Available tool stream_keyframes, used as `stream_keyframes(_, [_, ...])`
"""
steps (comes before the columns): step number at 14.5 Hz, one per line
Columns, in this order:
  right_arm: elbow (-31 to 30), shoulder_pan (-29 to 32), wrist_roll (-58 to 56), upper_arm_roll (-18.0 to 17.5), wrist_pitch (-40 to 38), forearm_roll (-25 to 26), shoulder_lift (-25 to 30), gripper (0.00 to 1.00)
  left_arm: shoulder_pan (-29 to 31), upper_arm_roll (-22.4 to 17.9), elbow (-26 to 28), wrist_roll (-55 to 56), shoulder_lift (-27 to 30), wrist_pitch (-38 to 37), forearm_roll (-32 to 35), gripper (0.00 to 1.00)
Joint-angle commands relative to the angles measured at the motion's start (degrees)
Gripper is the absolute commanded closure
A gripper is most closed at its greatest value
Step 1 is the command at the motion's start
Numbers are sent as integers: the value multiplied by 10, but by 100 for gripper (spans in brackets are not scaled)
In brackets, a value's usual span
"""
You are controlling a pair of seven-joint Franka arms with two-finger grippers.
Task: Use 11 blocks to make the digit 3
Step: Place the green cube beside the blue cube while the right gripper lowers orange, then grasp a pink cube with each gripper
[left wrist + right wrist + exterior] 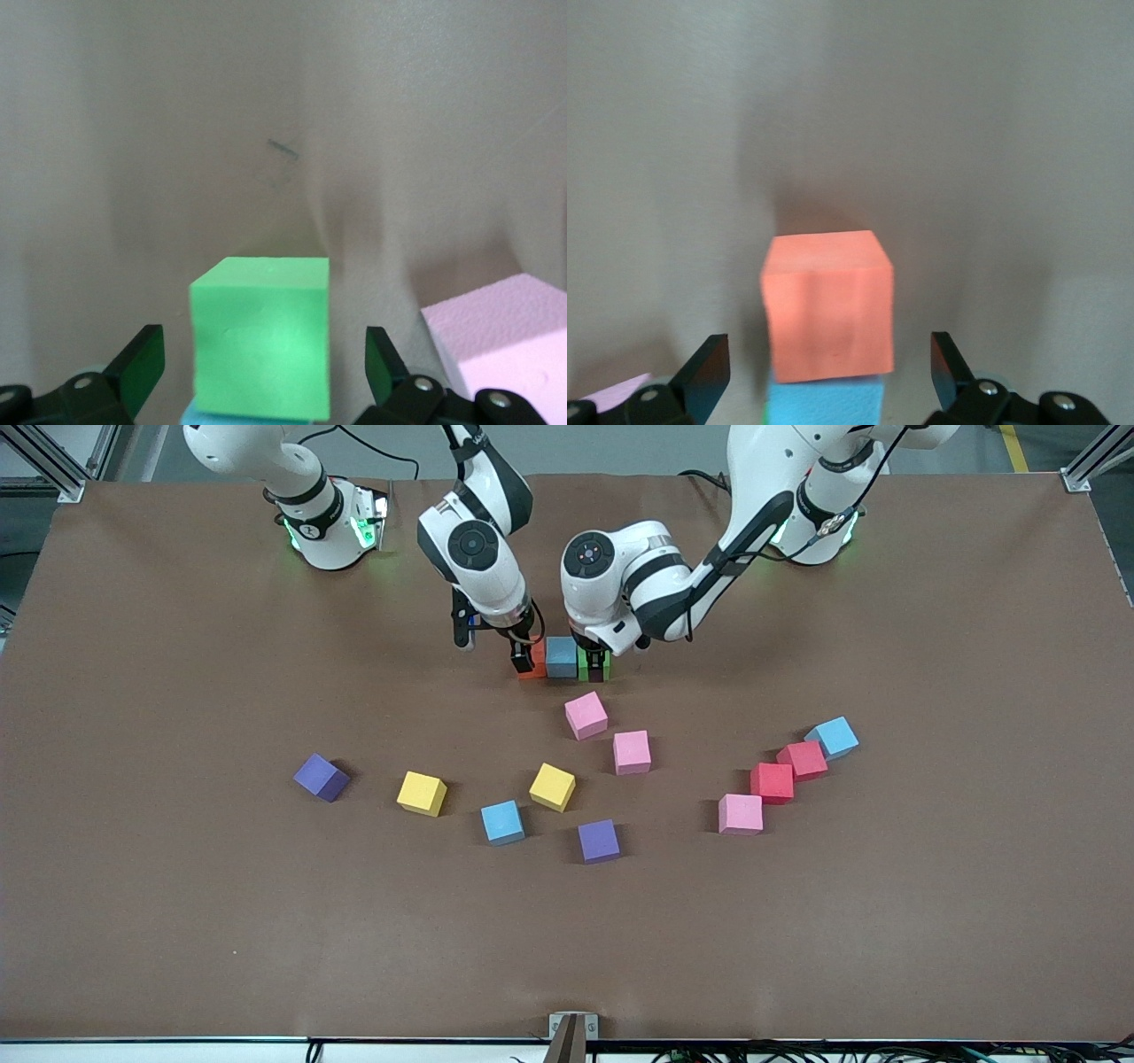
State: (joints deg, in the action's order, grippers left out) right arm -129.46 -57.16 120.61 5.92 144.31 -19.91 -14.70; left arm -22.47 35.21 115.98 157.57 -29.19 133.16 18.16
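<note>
A: What lies nearest the front camera on the brown surface (177, 921)?

B: A purple block (599, 841), then a blue block (502, 821) and a pink block (741, 814) toward the left arm's end. A little farther sit two yellow blocks (422, 793) (553, 786), a tilted second purple block (321, 777) toward the right arm's end, and two red blocks (772, 782) (803, 760) touching, with a light blue block (833, 737) just beside them.

A: And closer to the tools?

B: Two pink blocks, one (632, 751) nearer the camera and one (586, 715) just in front of the left tool (594, 667).

A: Where is the digit 3?

B: Only its first row shows: an orange block (535, 662), a blue middle block (561, 656) and a green block (585, 664) side by side, touching, farthest from the camera.

A: What are the tools doing?

B: The left tool stands down around the green block (261, 336), its jaws spread wide with a gap on each side, gripping nothing. The right tool (523, 662) stands the same way around the orange block (828, 305), jaws wide and clear of it. Both blocks rest on the surface
</note>
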Motion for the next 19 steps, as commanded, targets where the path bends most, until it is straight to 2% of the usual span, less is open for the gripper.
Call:
stream_keyframes(1, [12,32,-49,-5,-21,-6,11,0,1,13,5,50,40,-36,10,0])
stream_keyframes(5, [61,86,-144,-6,-85,-6,8,0,46,13,-8,-49,71,-44,9,0])
stream_keyframes(7, [92,103,-151,-6,-97,-3,-2,0,70,11,-40,-127,66,-64,10,0])
stream_keyframes(9, [114,103,-149,-6,-98,23,-17,0,100,10,-60,-222,63,-68,10,0])
stream_keyframes(14, [217,70,-128,-6,-102,88,-114,0,160,6,-104,-483,55,-109,17,0])
stream_keyframes(16, [271,56,-126,-6,-145,117,-147,0,188,6,-119,-592,49,-120,18,0])
stream_keyframes(19, [365,46,-96,-6,-206,125,-207,0,224,6,-147,-764,26,-116,35,0])
